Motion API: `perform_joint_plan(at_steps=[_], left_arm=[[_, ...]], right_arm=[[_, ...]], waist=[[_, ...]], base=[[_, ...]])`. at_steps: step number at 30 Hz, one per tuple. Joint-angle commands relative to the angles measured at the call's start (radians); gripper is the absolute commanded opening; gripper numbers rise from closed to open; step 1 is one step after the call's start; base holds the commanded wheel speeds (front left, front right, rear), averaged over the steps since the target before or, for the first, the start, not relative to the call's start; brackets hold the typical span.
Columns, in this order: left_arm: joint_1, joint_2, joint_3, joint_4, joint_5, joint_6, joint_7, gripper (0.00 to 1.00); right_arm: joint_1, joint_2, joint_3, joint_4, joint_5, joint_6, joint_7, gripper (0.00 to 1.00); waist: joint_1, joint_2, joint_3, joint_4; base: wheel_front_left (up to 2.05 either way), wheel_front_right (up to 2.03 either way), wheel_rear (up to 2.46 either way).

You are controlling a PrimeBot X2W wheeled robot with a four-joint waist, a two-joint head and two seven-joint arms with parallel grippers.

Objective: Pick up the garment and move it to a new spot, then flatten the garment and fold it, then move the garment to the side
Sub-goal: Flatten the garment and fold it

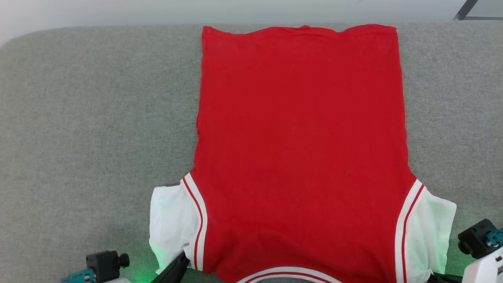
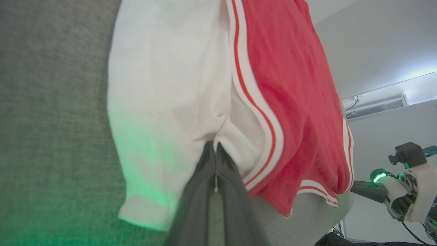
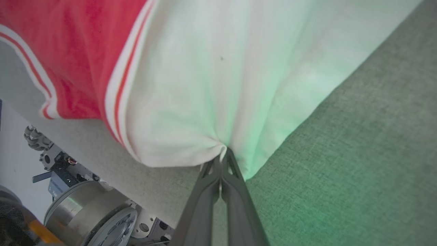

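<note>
**Sleeves pinched, shirt spread flat**

Nearest, the left gripper (image 2: 215,150) is pressed shut on one white sleeve (image 2: 164,85), and the right gripper (image 3: 223,152) is pressed shut on the other sleeve (image 3: 222,85). The garment (image 1: 302,137) is laid flat on the grey padded surface (image 1: 78,118), collar towards the robot. Flattening is judged nearly done; next, the sleeves would need folding inward. No writing or brand can be read on the plain red cloth.

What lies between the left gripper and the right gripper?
The garment itself: its red body spans from the left gripper to the right gripper, each shut on a white sleeve. The head view shows this.
</note>
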Motion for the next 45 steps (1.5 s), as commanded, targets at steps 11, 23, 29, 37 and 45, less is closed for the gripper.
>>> perform_joint_plan(at_steps=[11, 23, 29, 37, 45], left_arm=[[-0.002, -0.003, -0.022, 0.031, 0.006, -0.015, -0.006, 0.0], [0.016, 0.021, -0.006, -0.052, 0.023, 0.012, -0.03, 0.0], [-0.036, 0.009, -0.02, -0.09, 0.049, 0.017, -0.01, 0.0], [-0.117, -0.019, -0.036, -0.101, 0.073, 0.002, 0.005, 0.0], [-0.202, -0.058, -0.064, -0.081, 0.089, -0.015, 0.009, 0.0]], right_arm=[[-0.049, -0.007, 0.065, 0.05, 0.022, -0.001, -0.111, 1.0], [-0.057, -0.075, -0.245, -0.157, 0.147, -0.001, -0.084, 1.0], [-0.291, -0.065, -0.322, -0.091, 0.071, -0.001, -0.002, 1.0], [-0.855, 0.061, -0.156, 0.267, -0.075, -0.001, 0.145, 1.0], [-1.236, 0.13, -0.052, 0.66, -0.211, -0.001, 0.287, 1.0]], waist=[[0.0, 0.0, -0.02, -0.008], [0.0, 0.0, -0.014, 0.004], [0.0, 0.0, 0.04, 0.048], [0.0, 0.0, 0.157, 0.117], [0.0, 0.0, 0.268, 0.189]], base=[[0.0, 0.0, 0.0], [0.0, 0.0, 0.0], [0.0, 0.0, 0.0], [0.0, 0.0, 0.0], [0.0, 0.0, 0.0]])
